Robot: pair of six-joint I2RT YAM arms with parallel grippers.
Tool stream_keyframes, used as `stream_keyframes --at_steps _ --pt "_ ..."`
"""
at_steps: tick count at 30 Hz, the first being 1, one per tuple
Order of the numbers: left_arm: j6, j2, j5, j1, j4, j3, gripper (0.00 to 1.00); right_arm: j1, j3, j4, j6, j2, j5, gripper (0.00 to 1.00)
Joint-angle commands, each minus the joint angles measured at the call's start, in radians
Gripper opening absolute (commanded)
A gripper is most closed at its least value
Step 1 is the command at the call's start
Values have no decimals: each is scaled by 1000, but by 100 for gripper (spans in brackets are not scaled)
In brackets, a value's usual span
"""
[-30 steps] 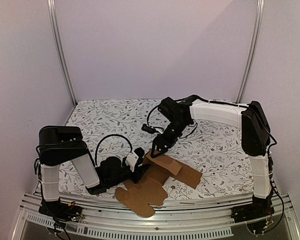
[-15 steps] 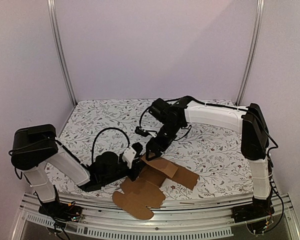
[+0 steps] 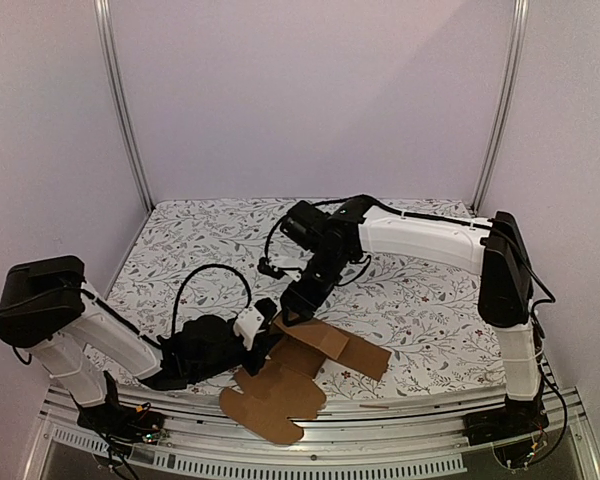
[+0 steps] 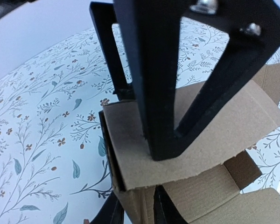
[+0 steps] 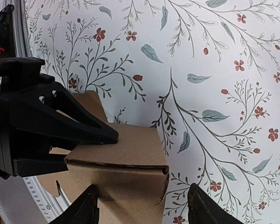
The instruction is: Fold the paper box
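The paper box (image 3: 320, 350) is brown cardboard, partly folded, lying near the table's front edge with flat flaps spread toward the front and right. My left gripper (image 3: 270, 332) reaches in low from the left. In the left wrist view its fingers (image 4: 107, 215) pinch an upright wall of the paper box (image 4: 214, 126); the left gripper (image 4: 135, 212) is still closing on it. My right gripper (image 3: 292, 308) comes down from behind onto the raised corner. In the right wrist view the right gripper (image 5: 142, 207) is open, straddling the paper box (image 5: 126, 149) corner, its right finger apart from the cardboard.
A floral cloth (image 3: 420, 290) covers the table. A metal rail (image 3: 380, 455) runs along the near edge. Two upright posts (image 3: 120, 110) stand at the back corners before pale walls. The right arm (image 3: 430, 235) stretches across the middle.
The left arm has swung left, and its jaws have narrowed on the box wall. The right gripper has moved left with the box, which shifted slightly left.
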Motion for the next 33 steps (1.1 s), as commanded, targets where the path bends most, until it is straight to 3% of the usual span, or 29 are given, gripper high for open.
stream_keyframes --at_steps 1,7,27,33 --pt "4 3 -5 -14 -89 16 17 8 -14 -68 2 77 -7 63" --pt "6 57 -18 -14 -33 6 8 -29 7 -71 3 58 -156 65" --pt "-18 155 -9 -3 260 -70 8 -124 101 -72 111 135 -426 73" --pt "13 236 -1 6 351 -4 8 -165 85 -74 93 124 -492 77"
